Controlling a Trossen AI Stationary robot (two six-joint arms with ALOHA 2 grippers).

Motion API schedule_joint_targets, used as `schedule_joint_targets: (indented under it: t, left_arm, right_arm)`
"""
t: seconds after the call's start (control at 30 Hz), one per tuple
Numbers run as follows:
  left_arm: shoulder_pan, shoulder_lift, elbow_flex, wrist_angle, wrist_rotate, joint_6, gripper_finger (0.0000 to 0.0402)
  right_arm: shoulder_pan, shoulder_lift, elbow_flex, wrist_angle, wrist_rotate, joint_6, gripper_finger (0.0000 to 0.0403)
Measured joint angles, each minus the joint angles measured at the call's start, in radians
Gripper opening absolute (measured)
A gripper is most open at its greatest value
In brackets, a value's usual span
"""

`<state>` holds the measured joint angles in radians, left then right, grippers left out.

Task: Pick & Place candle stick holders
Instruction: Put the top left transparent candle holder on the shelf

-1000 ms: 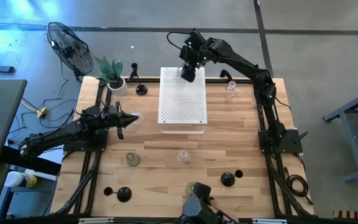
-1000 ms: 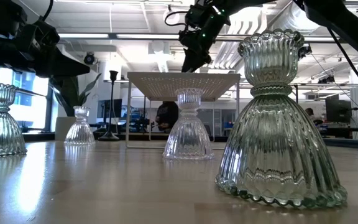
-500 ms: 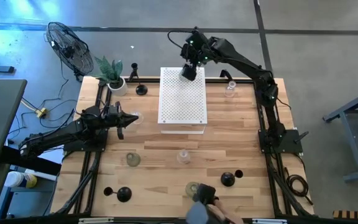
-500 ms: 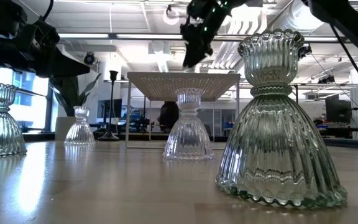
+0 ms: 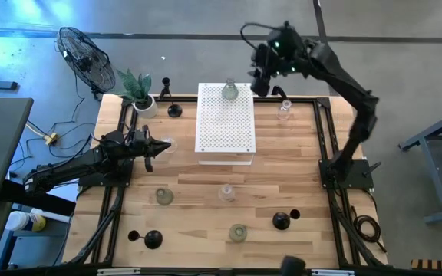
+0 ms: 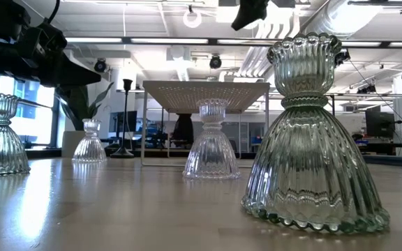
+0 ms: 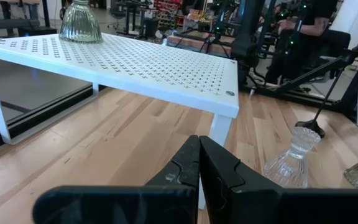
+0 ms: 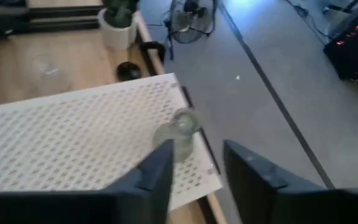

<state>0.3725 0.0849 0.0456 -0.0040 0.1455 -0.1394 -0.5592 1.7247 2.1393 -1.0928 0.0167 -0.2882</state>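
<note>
While a greenish glass holder (image 5: pixel 229 90) stands on the white perforated box (image 5: pixel 225 130), the right gripper (image 5: pixel 261 83) hovers beside it, jaws parted and empty. Left gripper (image 5: pixel 149 146) rests clenched on nothing.

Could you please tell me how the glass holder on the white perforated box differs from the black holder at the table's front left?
The glass holder is clear and bell-shaped; the black holder is opaque, with a round base. The glass holder stands raised on the white perforated box; the black holder sits on the wooden table. No gripper touches either.
</note>
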Motion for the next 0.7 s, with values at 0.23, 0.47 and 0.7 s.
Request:
schedule_joint_targets:
  t: [0.23, 0.47, 0.7]
  left_arm:
    - [0.000, 0.000, 0.000, 0.000, 0.000, 0.000, 0.0001]
    - [0.000, 0.000, 0.000, 0.000, 0.000, 0.000, 0.0001]
    - [0.000, 0.000, 0.000, 0.000, 0.000, 0.000, 0.0001]
  right_arm:
    - [0.050, -0.330, -0.554, 0.281, 0.004, 0.054, 0.0014]
    - [0.073, -0.644, -1.101, 0.637, 0.050, 0.229, 0.0003]
    - [0.072, -0.828, -1.469, 0.848, 0.091, 0.415, 0.0001]
